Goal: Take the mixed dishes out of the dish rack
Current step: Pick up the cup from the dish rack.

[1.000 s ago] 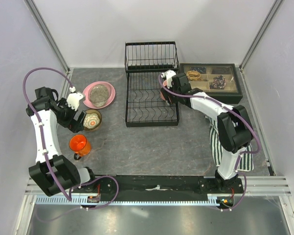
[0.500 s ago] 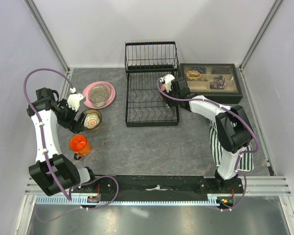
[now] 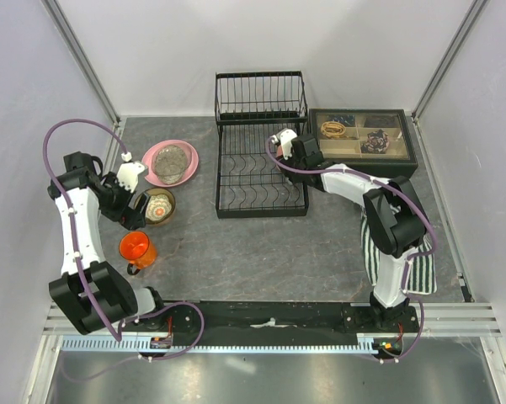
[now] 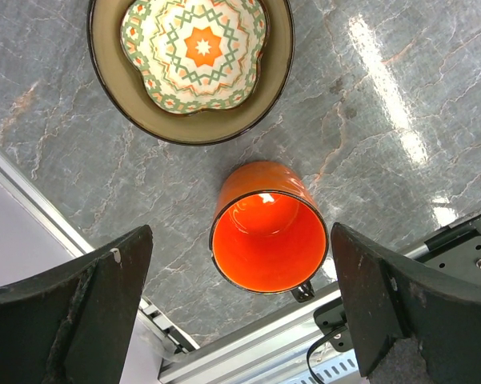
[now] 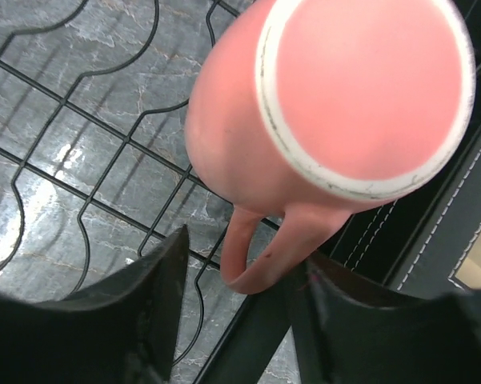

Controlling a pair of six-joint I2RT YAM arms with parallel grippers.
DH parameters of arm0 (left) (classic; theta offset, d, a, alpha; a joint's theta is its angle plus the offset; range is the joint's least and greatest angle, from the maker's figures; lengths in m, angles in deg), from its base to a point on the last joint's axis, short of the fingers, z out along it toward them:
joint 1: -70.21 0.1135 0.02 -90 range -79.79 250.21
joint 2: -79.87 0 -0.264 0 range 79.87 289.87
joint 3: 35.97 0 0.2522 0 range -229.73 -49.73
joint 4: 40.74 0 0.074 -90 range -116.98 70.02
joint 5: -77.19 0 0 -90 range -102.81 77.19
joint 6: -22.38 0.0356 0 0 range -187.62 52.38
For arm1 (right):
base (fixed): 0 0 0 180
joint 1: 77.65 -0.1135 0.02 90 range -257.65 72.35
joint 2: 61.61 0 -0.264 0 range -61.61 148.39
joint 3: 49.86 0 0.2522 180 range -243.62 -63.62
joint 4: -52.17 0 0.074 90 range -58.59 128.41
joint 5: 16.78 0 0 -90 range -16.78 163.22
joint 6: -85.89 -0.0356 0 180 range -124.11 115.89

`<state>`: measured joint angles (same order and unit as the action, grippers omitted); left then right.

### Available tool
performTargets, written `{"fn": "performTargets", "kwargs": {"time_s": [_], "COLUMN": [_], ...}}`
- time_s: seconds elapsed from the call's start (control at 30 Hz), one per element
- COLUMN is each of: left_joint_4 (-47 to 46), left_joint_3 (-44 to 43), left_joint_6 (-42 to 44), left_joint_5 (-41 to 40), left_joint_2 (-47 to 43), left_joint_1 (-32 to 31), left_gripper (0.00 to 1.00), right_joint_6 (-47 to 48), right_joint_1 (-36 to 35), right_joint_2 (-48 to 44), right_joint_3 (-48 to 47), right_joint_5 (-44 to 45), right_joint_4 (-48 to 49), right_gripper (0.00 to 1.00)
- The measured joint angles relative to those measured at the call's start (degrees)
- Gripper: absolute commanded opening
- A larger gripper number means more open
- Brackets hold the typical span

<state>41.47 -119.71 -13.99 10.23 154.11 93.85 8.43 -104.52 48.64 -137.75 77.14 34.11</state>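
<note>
Pink mug [image 5: 304, 144] upturned in dish rack [image 3: 261, 215], handle between right gripper's [image 5: 238, 268] parted jaws

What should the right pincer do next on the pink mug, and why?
Probably close the right pincer fully on the handle before lifting. In the wrist view the pink mug sits in the dish rack with its handle between the fingers, but a gap shows beside one, so no firm grip yet.

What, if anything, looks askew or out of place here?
Only the pink mug: it lies tilted, base up, at the right edge of the dish rack. Nothing looks spilled or broken.
</note>
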Motion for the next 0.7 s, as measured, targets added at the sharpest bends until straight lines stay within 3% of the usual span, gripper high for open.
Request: {"fn": "performTargets", "kwargs": {"time_s": [0.33, 0.7], "left_joint_4": [0.0, -0.1], "left_joint_3": [0.1, 0.1], "left_joint_6": [-0.2, -0.2], "left_joint_5": [0.0, 0.1], "left_joint_2": [0.5, 0.6], "left_joint_1": [0.0, 0.0], "left_gripper": [0.99, 0.98], "right_joint_6": [0.5, 0.8], "right_joint_1": [0.0, -0.2], "right_joint_2": [0.3, 0.6], "right_joint_3": [0.0, 0.0], "right_joint_5": [0.6, -0.1], "right_joint_4": [0.2, 1.3], "right_gripper": [0.38, 0.06]}}
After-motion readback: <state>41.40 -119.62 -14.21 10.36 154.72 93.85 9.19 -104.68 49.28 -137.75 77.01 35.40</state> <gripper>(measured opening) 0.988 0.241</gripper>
